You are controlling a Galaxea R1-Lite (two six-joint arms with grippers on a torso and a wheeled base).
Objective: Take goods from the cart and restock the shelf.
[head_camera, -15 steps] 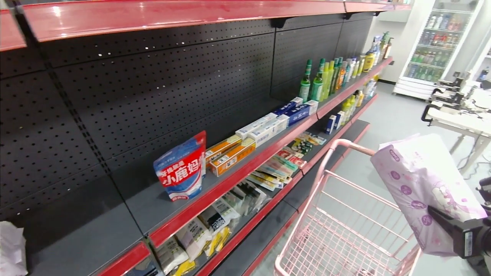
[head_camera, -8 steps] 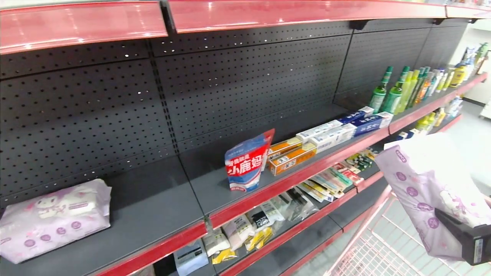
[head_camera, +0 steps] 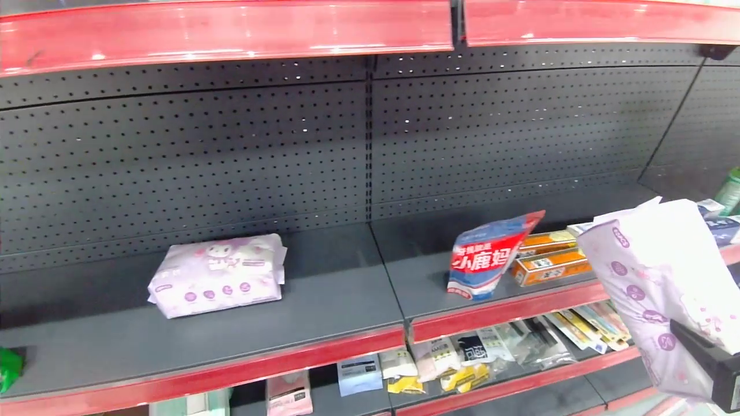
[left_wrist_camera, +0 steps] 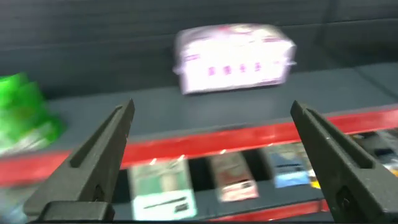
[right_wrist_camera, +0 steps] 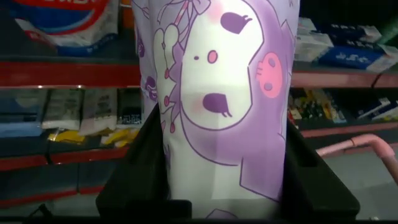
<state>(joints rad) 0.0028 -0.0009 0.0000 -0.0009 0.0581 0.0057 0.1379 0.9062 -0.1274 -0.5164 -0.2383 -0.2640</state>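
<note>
My right gripper (head_camera: 702, 361) is shut on a purple-and-white tissue pack (head_camera: 659, 289), held upright at the lower right, in front of the shelf. In the right wrist view the same tissue pack (right_wrist_camera: 217, 99) sits squeezed between the black fingers (right_wrist_camera: 146, 155). A matching tissue pack (head_camera: 217, 274) lies flat on the grey middle shelf (head_camera: 335, 300), left of centre. My left gripper (left_wrist_camera: 211, 162) is open with nothing in it, facing that lying pack (left_wrist_camera: 233, 59) from in front of the shelf's red edge.
A red-and-blue pouch (head_camera: 488, 257) leans beside orange boxes (head_camera: 549, 260) on the right part of the shelf. A green item (head_camera: 8, 367) lies at the far left. Small packets (head_camera: 451, 358) crowd the lower shelf. A red shelf (head_camera: 231, 29) runs overhead. The pink cart rail (right_wrist_camera: 367, 146) is low down.
The head view has swung left along the shelf, bringing the lying tissue pack toward centre and the cart out of frame. The held pack stays in my right gripper.
</note>
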